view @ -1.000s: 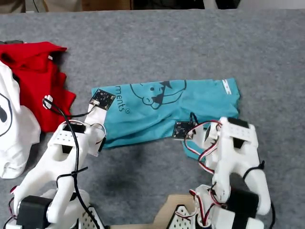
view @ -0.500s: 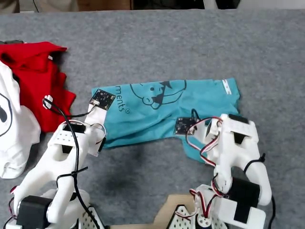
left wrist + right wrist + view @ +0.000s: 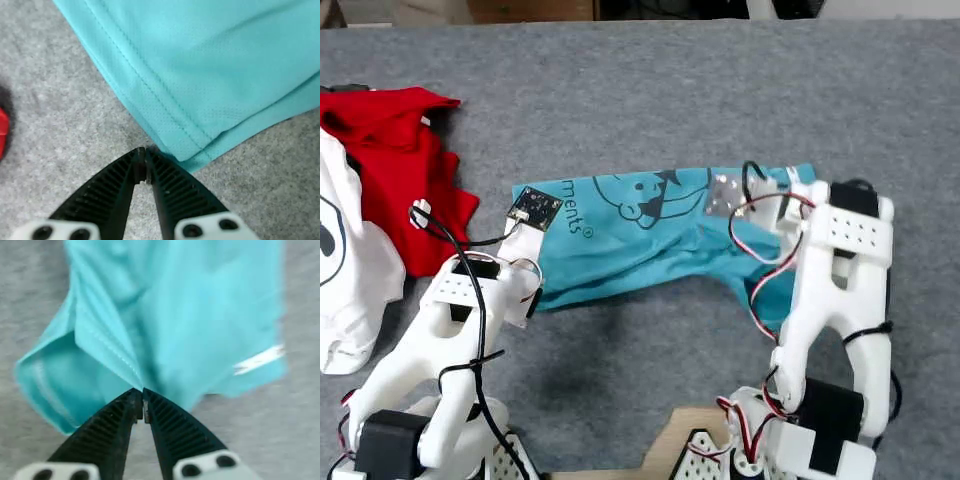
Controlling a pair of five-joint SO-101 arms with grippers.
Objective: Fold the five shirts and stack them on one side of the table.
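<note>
Pinching edges of the teal shirt (image 3: 640, 240), left tool (image 3: 143, 167) and right tool (image 3: 141, 402); red shirt (image 3: 400, 170), white shirt (image 3: 350, 270) nearby.

A grey carpet-covered table (image 3: 720, 90) is carrying a teal printed shirt (image 3: 650, 240) lying mid-table, with a crumpled red shirt (image 3: 400, 170) and a white shirt (image 3: 350, 270) lying together at one side.

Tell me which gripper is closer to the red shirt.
Left. The left gripper is at the corner of the teal shirt near the red shirt; the right gripper is at that shirt's far end.
</note>
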